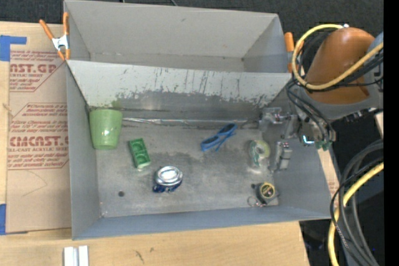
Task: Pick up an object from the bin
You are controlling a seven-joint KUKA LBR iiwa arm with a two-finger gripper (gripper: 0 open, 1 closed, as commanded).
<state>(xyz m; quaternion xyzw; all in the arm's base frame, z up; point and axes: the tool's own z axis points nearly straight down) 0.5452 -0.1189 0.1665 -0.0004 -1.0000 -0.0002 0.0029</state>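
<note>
Six small things lie scattered in the grey bin [174, 40]. The gripper [278, 157] hangs low at its right side, just beside a pale ring of tape [258, 151]. A blue clip [218, 137] lies further left. How wide the gripper stands I cannot tell.

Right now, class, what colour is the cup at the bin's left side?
Light green. The cup shows best in the camera view.
</note>
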